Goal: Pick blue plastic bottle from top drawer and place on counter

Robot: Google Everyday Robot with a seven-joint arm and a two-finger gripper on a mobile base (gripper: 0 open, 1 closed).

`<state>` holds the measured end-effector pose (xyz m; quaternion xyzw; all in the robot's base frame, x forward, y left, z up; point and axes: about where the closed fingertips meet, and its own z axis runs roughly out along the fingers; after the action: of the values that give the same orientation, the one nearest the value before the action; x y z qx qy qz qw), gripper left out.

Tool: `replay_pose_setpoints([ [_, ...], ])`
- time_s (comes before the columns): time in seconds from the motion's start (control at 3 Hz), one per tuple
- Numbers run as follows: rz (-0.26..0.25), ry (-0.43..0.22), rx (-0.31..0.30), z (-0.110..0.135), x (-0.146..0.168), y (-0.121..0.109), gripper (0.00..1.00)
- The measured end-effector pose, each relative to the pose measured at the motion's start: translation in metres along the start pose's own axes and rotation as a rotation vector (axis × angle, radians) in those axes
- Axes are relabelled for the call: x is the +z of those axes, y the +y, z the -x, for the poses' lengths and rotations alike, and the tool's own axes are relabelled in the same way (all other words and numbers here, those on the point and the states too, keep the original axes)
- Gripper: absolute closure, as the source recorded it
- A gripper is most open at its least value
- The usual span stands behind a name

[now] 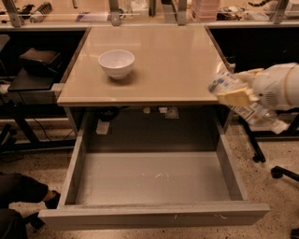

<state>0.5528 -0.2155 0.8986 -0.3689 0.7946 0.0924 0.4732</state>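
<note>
My gripper point(236, 93) is at the right edge of the counter point(159, 65), at about counter height, shut on the blue plastic bottle point(243, 102). The bottle is clear and crinkled with a white-and-bluish label; it lies slanted across the pale fingers point(233, 97), its cap end point(279, 128) pointing down to the right, beyond the counter's edge. The top drawer point(154, 177) stands pulled open below the counter, its grey floor bare. The white arm comes in from the right.
A round white bowl point(116, 63) sits on the left part of the counter. A cluttered bench with metal posts point(112, 11) runs along the back. Chair wheels point(278, 172) stand on the floor at right. Dark shelving is at left.
</note>
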Motion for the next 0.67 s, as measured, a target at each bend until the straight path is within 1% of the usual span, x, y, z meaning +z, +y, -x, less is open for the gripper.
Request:
replay_pose_setpoints([
  [0.33,-0.040,-0.019,-0.023,0.033,-0.031,-0.023,1.00],
  [0.67,-0.019,-0.029,-0.046,0.040,-0.019,-0.018,1.00],
])
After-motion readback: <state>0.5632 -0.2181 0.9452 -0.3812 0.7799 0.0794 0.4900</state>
